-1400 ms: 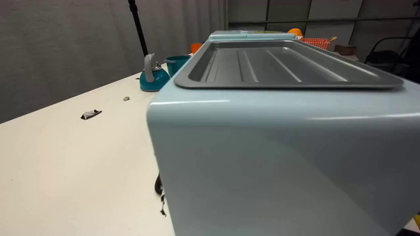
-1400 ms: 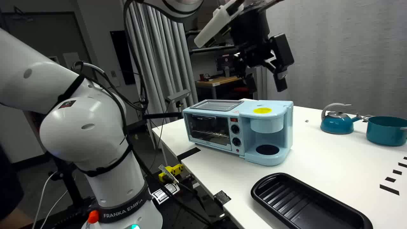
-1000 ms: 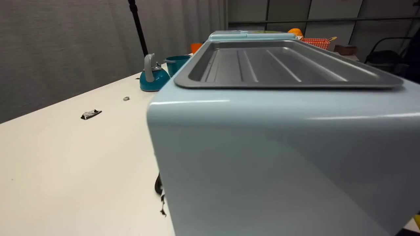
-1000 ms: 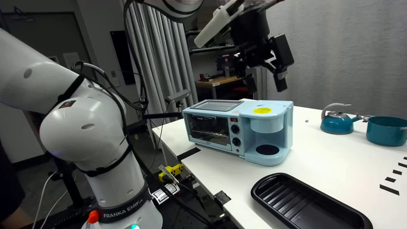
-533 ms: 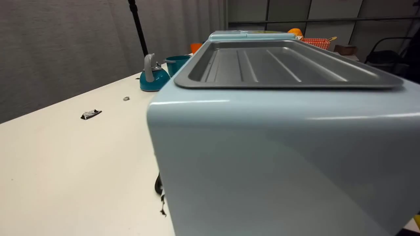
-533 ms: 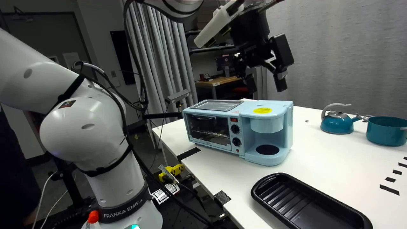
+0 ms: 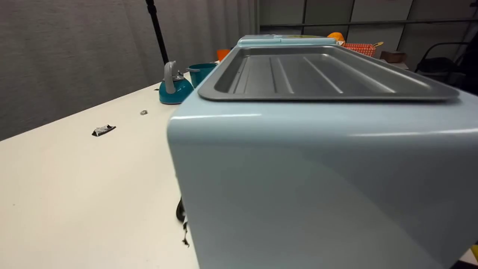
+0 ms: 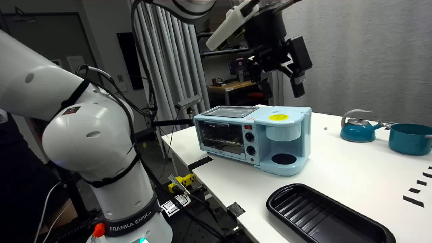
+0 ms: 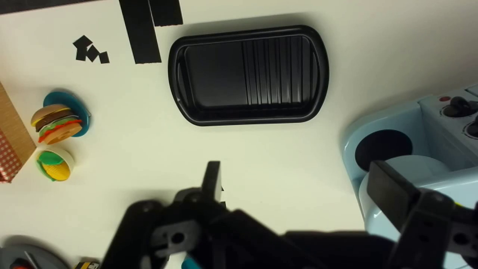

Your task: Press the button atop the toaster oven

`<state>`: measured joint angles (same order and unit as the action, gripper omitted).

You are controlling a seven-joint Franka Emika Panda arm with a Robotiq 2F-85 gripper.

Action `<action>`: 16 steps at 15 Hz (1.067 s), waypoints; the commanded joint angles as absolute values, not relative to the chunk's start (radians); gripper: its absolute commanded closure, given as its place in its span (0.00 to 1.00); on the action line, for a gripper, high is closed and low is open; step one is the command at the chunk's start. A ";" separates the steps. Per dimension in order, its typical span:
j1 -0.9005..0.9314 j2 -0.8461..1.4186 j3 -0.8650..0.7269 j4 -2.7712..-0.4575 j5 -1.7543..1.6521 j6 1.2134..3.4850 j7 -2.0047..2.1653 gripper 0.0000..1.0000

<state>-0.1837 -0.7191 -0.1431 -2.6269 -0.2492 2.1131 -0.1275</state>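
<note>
The pale blue toaster oven (image 8: 258, 145) stands on the white table. Its grey ribbed tray top (image 7: 291, 74) fills an exterior view. In an exterior view its front has a glass door, dark knobs and a red switch (image 8: 248, 127). A yellow oval sticker (image 8: 278, 117) lies on the lid of its coffee-maker end. No button on top can be made out clearly. My gripper (image 8: 282, 89) hangs in the air over the table beside the oven's coffee-maker end, open and empty. In the wrist view the gripper's fingers (image 9: 298, 179) are wide apart, and the oven (image 9: 392, 116) is at right, partly hidden by a finger.
A black ribbed pan (image 8: 324, 216) lies in front of the oven. A teal kettle (image 8: 357, 131) and teal pot (image 8: 410, 140) stand to the right. In the wrist view a toy burger (image 9: 58, 125) and a corn cup (image 9: 56, 164) are at left. A dark-clothed person (image 8: 20, 158) is behind the arm.
The arm, gripper and oven have not visibly moved. The dark-clothed person at the far left of an exterior view has moved rightward, further into view behind the arm.
</note>
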 commanded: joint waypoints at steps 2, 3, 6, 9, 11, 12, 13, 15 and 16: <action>-0.181 -0.719 -0.144 -2.624 -0.250 2.109 -0.126 0.00; -0.181 -0.719 -0.144 -2.624 -0.250 2.109 -0.126 0.00; -0.181 -0.719 -0.144 -2.624 -0.250 2.109 -0.126 0.00; -0.181 -0.719 -0.144 -2.624 -0.250 2.109 -0.126 0.00; -0.181 -0.719 -0.144 -2.624 -0.250 2.109 -0.126 0.00; -0.179 -0.717 -0.145 -2.624 -0.244 2.116 -0.122 0.00; -0.173 -0.717 -0.149 -2.625 -0.238 2.131 -0.127 0.00; -0.180 -0.719 -0.144 -2.624 -0.247 2.113 -0.124 0.00; -0.181 -0.719 -0.144 -2.624 -0.247 2.117 -0.123 0.00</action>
<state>-0.1825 -0.7187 -0.1431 -2.6269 -0.2464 2.1207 -0.1238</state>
